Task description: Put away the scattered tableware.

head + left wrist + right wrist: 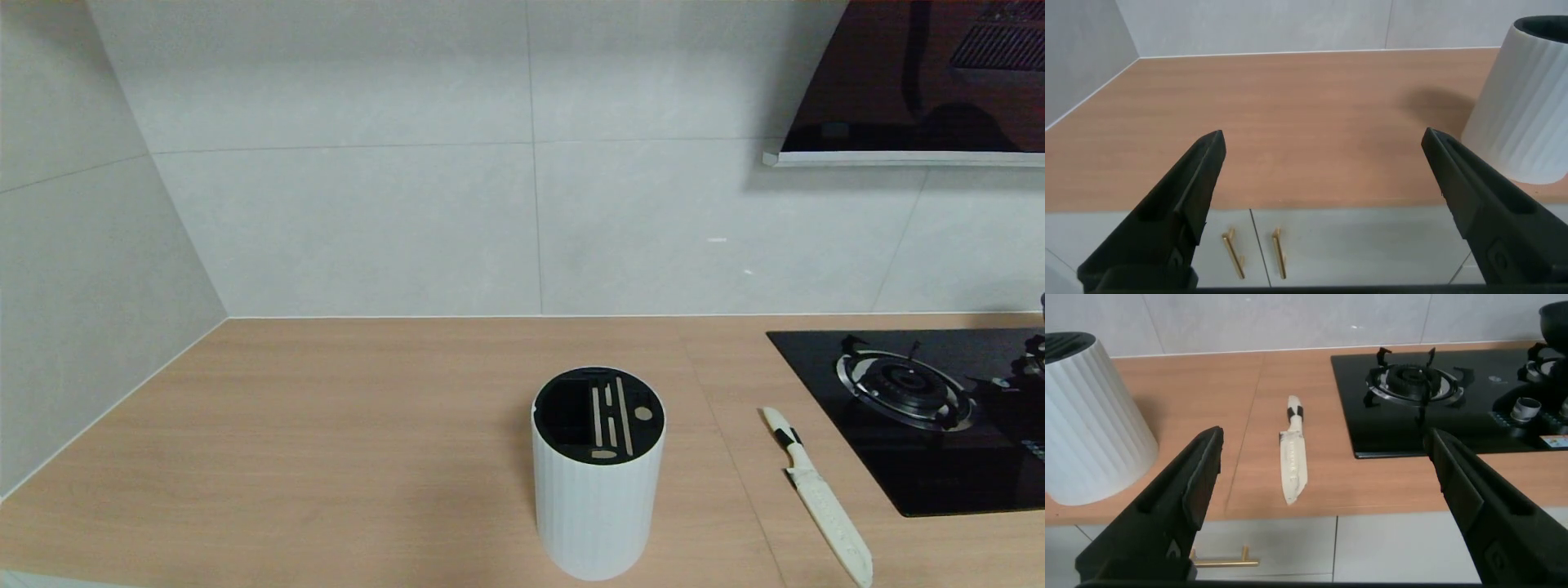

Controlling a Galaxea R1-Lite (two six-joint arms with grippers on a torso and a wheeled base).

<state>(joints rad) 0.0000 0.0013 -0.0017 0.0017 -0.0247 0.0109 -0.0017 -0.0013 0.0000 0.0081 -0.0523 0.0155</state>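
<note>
A cream-coloured knife [816, 494] lies flat on the wooden tabletop [326, 449], between a white ribbed holder [598, 490] and a black gas hob [922, 408], touching neither. The holder stands upright, the slots in its dark top showing. The left tool [1323, 139] hangs at the tabletop's front edge near the holder, jaws spread wide and holding nothing. The right tool [1324, 434], its jaws equally wide and bare, faces the knife from the same edge. Gold cabinet handles [1234, 253] show below.
</note>
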